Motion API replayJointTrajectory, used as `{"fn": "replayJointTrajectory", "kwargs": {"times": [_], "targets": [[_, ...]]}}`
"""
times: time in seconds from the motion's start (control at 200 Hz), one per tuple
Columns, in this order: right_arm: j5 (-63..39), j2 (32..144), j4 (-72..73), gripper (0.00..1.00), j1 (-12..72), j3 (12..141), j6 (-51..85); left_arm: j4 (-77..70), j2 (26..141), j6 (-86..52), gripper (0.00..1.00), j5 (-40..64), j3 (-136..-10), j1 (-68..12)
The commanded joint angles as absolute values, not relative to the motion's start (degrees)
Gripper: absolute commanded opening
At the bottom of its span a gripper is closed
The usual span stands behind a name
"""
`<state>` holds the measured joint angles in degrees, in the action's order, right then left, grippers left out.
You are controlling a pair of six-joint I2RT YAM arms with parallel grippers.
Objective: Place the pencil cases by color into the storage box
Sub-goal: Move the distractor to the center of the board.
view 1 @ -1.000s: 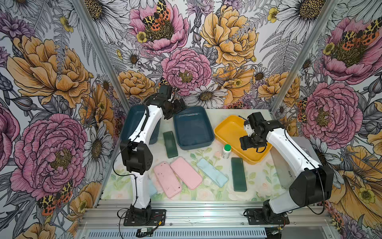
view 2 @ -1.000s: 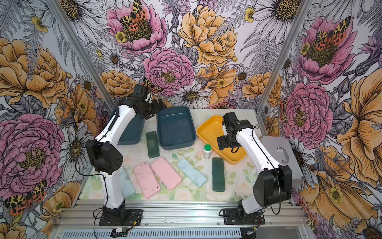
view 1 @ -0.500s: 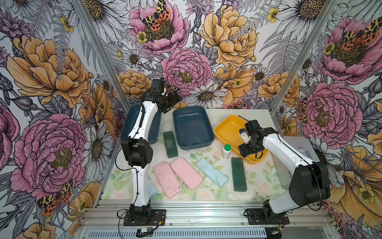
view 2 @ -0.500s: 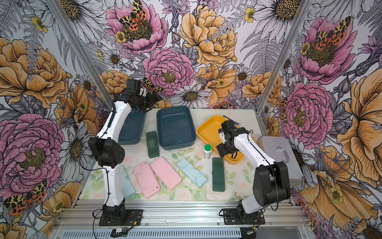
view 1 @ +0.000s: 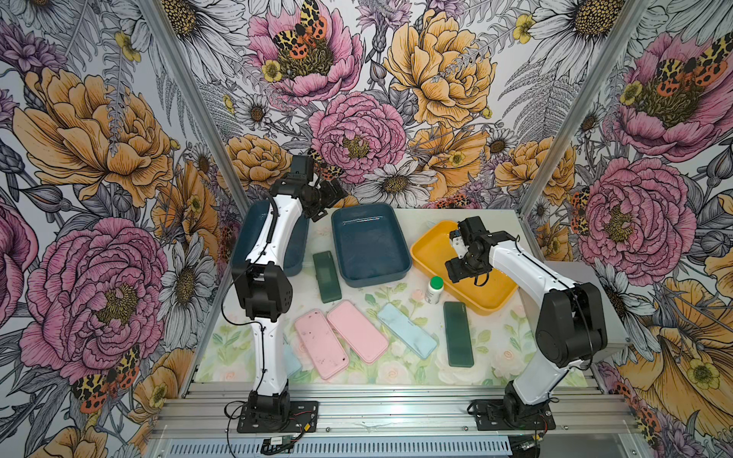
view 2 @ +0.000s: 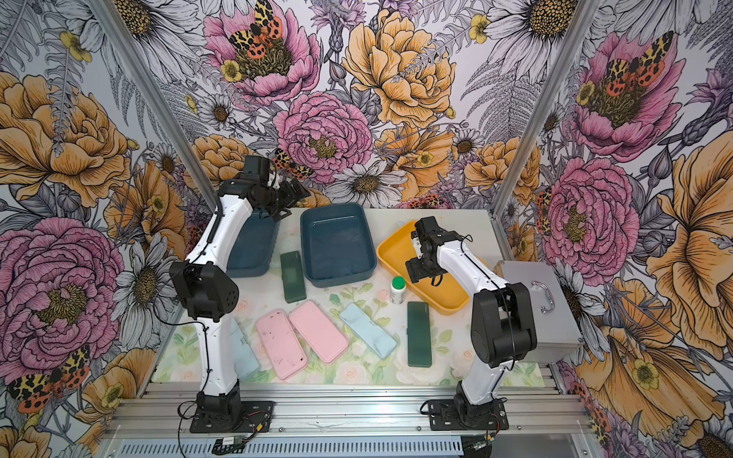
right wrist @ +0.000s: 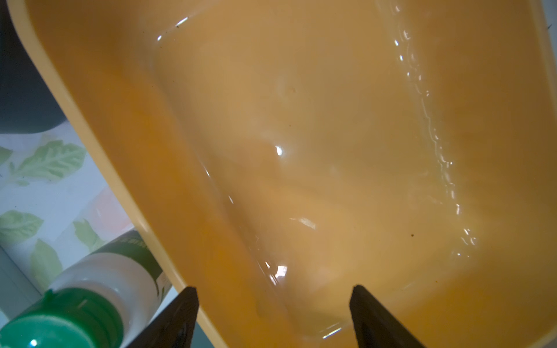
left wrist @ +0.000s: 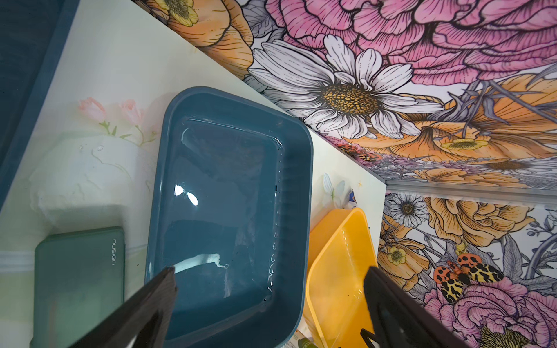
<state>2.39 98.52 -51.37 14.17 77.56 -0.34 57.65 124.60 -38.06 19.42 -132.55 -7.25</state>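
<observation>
On the table lie several pencil cases: a dark green case [view 1: 327,276] [left wrist: 78,280] between the two blue boxes, a second dark green case [view 1: 458,334], two pink cases [view 1: 321,343] [view 1: 357,331], a light blue case [view 1: 406,330], and another light blue one [view 2: 242,349] partly hidden behind my left arm. My left gripper [view 1: 331,196] [left wrist: 269,277] hangs open and empty above the back, by the middle blue storage box [view 1: 400,253] [left wrist: 304,180]. My right gripper [view 1: 456,271] [right wrist: 272,293] is open, low over the yellow box [view 1: 432,242] [right wrist: 301,120].
A second blue box [view 1: 297,253] sits at the back left under my left arm. A white bottle with a green cap [view 1: 434,289] [right wrist: 99,289] stands against the yellow box's near rim. A grey metal case [view 2: 543,309] stands at the right edge.
My left gripper has drawn back from over the middle blue box toward the rear wall. My right gripper has shifted left across the yellow box, toward the bottle.
</observation>
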Motion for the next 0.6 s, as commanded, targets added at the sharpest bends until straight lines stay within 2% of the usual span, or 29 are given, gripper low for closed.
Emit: {"fn": "replayJointTrajectory", "kwargs": {"times": [0.0, 0.595], "targets": [[0.8, 98.5, -50.7, 0.82, 15.6, 78.8, 1.0, 58.1, 123.5, -37.2, 0.99, 20.9, -132.1, -6.3], [-0.7, 98.3, -51.2, 0.82, 18.8, 75.6, 2.1, 58.1, 124.0, -37.3, 0.99, 20.9, -131.7, -6.2]]}}
